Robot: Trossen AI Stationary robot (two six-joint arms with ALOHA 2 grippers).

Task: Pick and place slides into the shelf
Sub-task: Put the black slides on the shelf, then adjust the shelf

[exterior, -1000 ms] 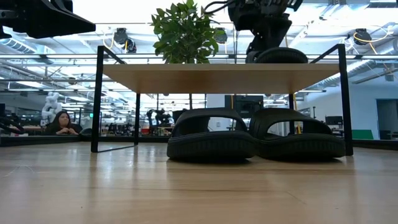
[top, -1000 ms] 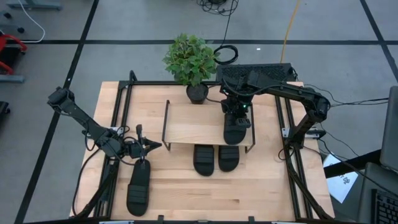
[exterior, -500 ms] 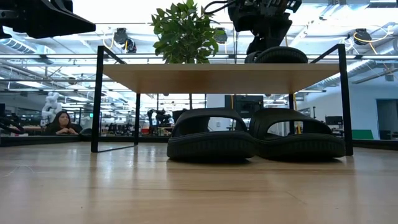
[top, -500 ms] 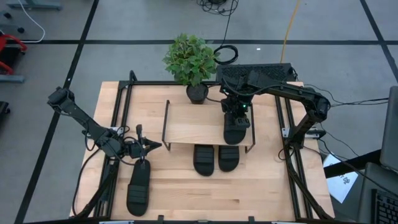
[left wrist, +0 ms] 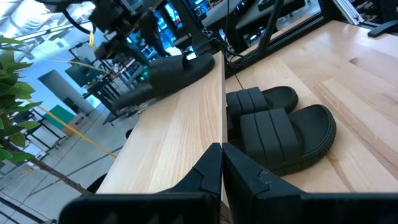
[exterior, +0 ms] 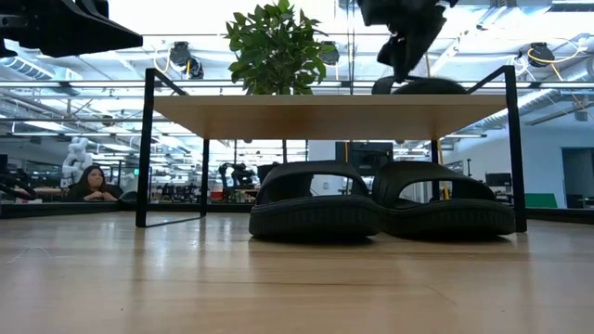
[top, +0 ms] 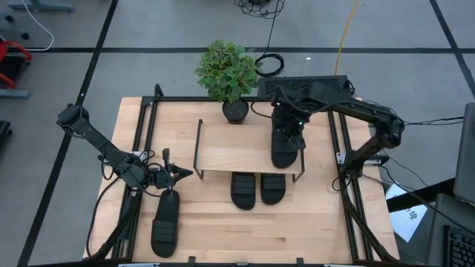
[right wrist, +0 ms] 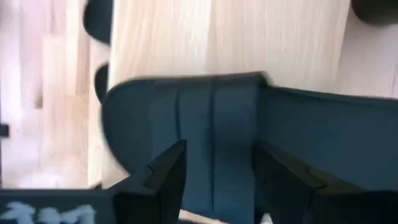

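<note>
Black slide, unplaced (top: 165,221): lies on the tabletop (top: 312,230) near its front-left corner, long axis running front to back, toe end toward the front edge. Left gripper (top: 178,175): fingers pressed together, holding nothing, hovering just beyond this slide's far end; clearly the nearer arm, so the next pick looks to be its job, and it would need to open and reach toward the front edge along the slide's length.

Shelf (top: 223,148): light wood plank on black wire legs, mid-table. Pair of slides (top: 258,188): side by side under the shelf's front edge, right of centre, toes poking out frontward.

Fourth slide (top: 284,152): resting on the plank's right end, long axis front to back. Right gripper (top: 288,127): above this slide's rear part, jaws spread to either side of the strap and apparently not pinching it.

Potted plant (top: 228,74): behind the shelf.
</note>
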